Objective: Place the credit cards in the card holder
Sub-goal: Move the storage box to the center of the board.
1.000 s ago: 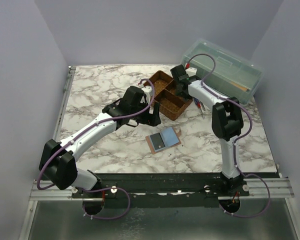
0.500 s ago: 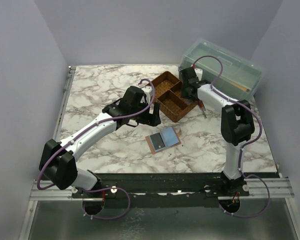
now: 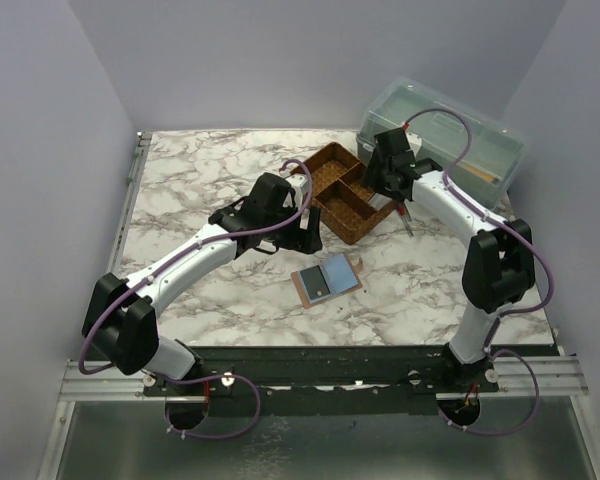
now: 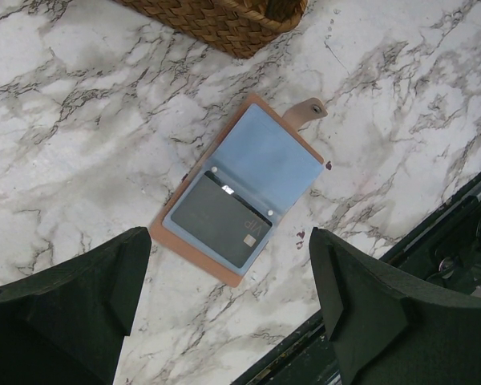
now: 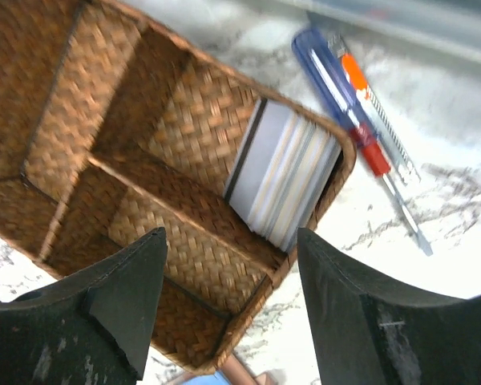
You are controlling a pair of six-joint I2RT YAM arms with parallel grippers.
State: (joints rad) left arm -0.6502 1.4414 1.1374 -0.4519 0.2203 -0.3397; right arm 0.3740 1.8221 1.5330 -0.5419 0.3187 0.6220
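Note:
The tan card holder (image 3: 326, 279) lies open on the marble, snap tab toward the tray. In the left wrist view the card holder (image 4: 248, 160) shows bluish clear pockets, and a dark credit card (image 4: 224, 227) sits in the lower one. My left gripper (image 4: 228, 269) hovers above it, open and holding nothing; from above the left gripper (image 3: 305, 235) is just behind the holder. A stack of pale credit cards (image 5: 284, 172) stands on edge in one compartment of the woven tray (image 5: 80, 88). My right gripper (image 5: 228, 249) hangs open above that tray, a little short of the stack, with nothing between its fingers.
The brown woven tray (image 3: 330, 165) stands mid-table at the back. A translucent green box (image 3: 460, 140) sits behind it at the right. A blue and red screwdriver (image 5: 341, 92) and an orange utility knife lie on the marble beside the tray.
The right arm has risen higher over the tray, and its jaws have spread wider. The left arm and the card holder have not moved.

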